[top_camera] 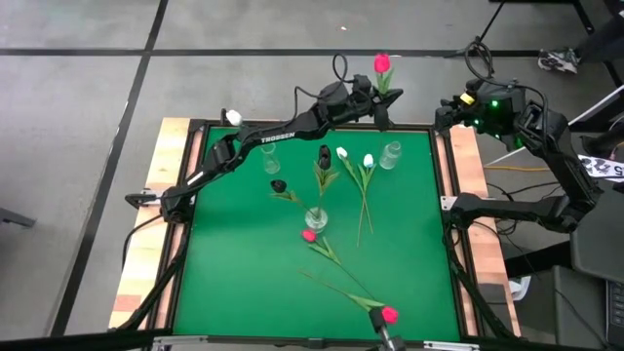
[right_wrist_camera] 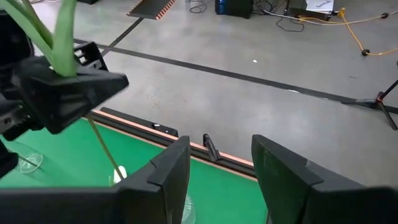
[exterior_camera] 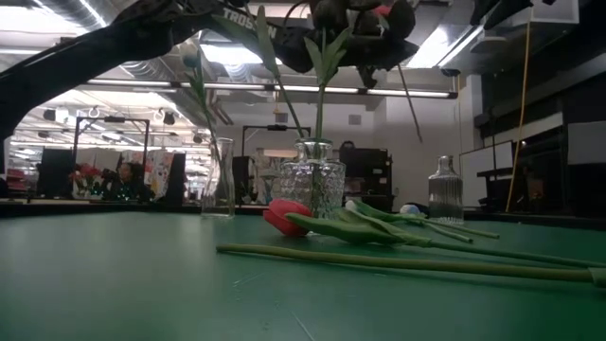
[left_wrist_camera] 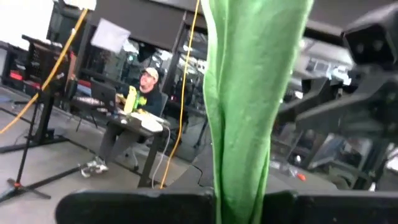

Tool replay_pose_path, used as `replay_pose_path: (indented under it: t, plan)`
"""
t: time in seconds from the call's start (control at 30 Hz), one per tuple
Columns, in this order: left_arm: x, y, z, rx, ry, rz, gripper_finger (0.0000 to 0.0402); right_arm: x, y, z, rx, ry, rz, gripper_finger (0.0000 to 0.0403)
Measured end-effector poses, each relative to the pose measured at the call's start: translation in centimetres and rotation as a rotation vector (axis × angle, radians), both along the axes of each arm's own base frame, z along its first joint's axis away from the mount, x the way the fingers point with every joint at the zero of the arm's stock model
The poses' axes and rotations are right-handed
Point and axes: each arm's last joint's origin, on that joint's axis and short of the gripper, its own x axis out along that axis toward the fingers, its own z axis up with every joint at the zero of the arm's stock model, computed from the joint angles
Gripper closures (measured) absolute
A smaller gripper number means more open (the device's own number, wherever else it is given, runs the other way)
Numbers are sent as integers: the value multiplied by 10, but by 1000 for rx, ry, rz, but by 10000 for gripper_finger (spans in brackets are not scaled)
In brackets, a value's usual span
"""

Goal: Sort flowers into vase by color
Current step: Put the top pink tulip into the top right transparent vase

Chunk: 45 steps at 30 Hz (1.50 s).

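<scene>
Green felt-like mat (top_camera: 244, 283) inside a wooden-edged table frame. Flowers counted from the high view: eight heads visible — three pink-red, three white, two black.

Pink-red: one tulip (top_camera: 381, 63) held aloft at the far edge of the table, its head past the mat; one (top_camera: 309, 235) lying on the mat near centre, just in front of the centre vase; one (top_camera: 389, 315) at the near edge, its long stem trailing back across the mat. White: three tulips (top_camera: 342, 153), (top_camera: 368, 160) one in the far-left vase, two lying side by side toward the far right, stems converging toward the near side. Black: one (top_camera: 324, 153) standing upright in the centre vase, one (top_camera: 278, 185) leaning out to the left from the same vase. Stems are thin, green, with long pointed leaves; heads are small closed buds.

Vases: three, all clear glass. Centre vase (exterior_camera: 313, 180) is squat with a faceted, cut pattern. Far-left vase (exterior_camera: 218, 178) is a tall smooth carafe shape. Far-right vase (exterior_camera: 444, 189) is ribbed, with a narrow neck.

Left gripper (top_camera: 378, 102) is raised over the far edge, clenched on the stem of the held pink-red tulip — the left wrist view shows broad green leaf rising from between its dark fingers.

Right gripper (right_wrist_camera: 221, 171) hovers beyond the far right corner, fingers apart, holding nothing.

A seated person (left_wrist_camera: 140, 99) at a desk in the room behind.
</scene>
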Motion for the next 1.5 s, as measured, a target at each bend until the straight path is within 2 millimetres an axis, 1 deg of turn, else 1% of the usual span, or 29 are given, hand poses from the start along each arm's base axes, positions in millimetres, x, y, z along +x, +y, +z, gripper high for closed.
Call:
replay_pose_path:
  t: [0.23,0.33,0.43,0.5,0.6,0.8,0.93,1.13,1.23,1.43,1.5]
  plan:
    - [-2,1,4,-18,-58,14,401,0,0,0,0,0,0,230]
    - [2,2,0,-24,-103,7,401,0,0,0,-1,-3,0,230]
    - [10,3,-6,-76,-151,-20,401,0,0,0,3,-12,-6,230]
    - [11,3,-10,-67,-169,-26,401,0,0,0,3,-12,-6,230]
    - [12,3,-11,-90,-134,-37,401,0,0,0,4,-14,-6,230]
    - [14,-2,-11,12,-91,-41,401,0,0,0,13,-35,-20,230]
    - [14,-6,-7,42,-126,-50,401,0,0,0,15,-38,-21,230]
    - [11,-3,-2,90,-163,-12,401,0,0,0,17,-41,-24,230]
    - [12,-2,-7,96,-194,-7,401,0,0,0,17,-41,-24,230]
    - [16,0,-21,81,-202,1,401,0,0,0,17,-41,-25,230]
    - [16,0,-21,87,-222,6,401,0,0,0,17,-41,-24,230]
